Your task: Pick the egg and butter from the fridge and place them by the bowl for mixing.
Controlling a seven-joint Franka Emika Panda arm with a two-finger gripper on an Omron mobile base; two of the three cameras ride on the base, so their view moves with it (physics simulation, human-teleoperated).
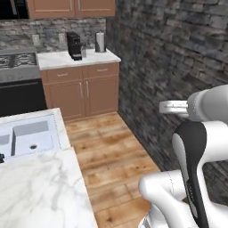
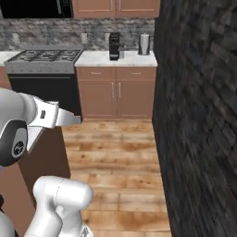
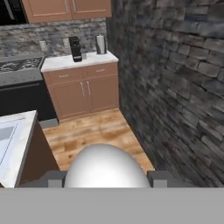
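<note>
The egg [image 3: 107,168], white and smooth, bulges up at the bottom of the hand view between the two dark fingertips [image 3: 54,179]. My gripper [image 3: 107,180] is shut on it and holds it in the air over the wooden floor, facing the far cabinets. The white arm [image 1: 196,151] rises at the right of the left base view. The butter, the fridge and the bowl are out of view.
A marble island counter [image 1: 40,187] with a sink [image 1: 31,138] lies to the left. A dark stone wall [image 1: 178,53] runs along the right. Ahead are wooden base cabinets [image 1: 84,91], a coffee machine [image 1: 74,46] and a stove [image 2: 44,58]. Wooden floor [image 1: 111,156] lies between.
</note>
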